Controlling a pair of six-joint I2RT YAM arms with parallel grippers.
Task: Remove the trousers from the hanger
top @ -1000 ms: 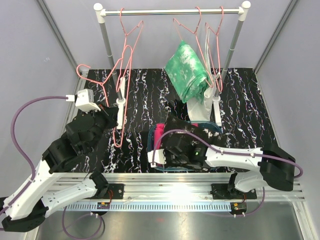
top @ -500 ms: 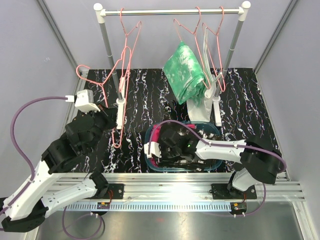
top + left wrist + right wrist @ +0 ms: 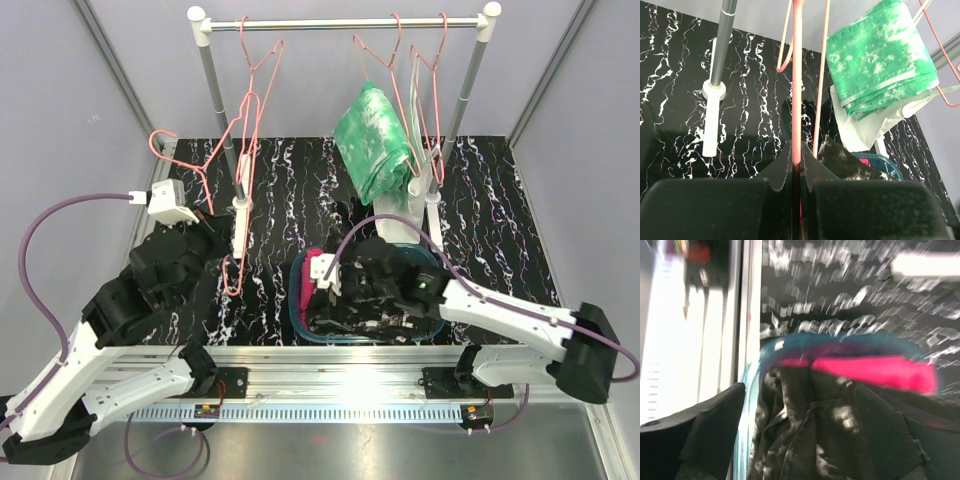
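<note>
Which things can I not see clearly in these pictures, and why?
1. Right wrist view: motion blur; the right gripper is open and does not hold the black trousers.
2. Top view: the right arm hides most of what lies in the basin.
3. Left wrist view: the upper edge cuts off the top of the pink hanger.

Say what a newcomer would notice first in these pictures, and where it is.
The green-and-white tie-dye trousers stand out, hanging from the rack at the back right. Near the front edge, a teal tub holds magenta trousers and black splashed ones. The left gripper is shut on a bare pink hanger.
</note>
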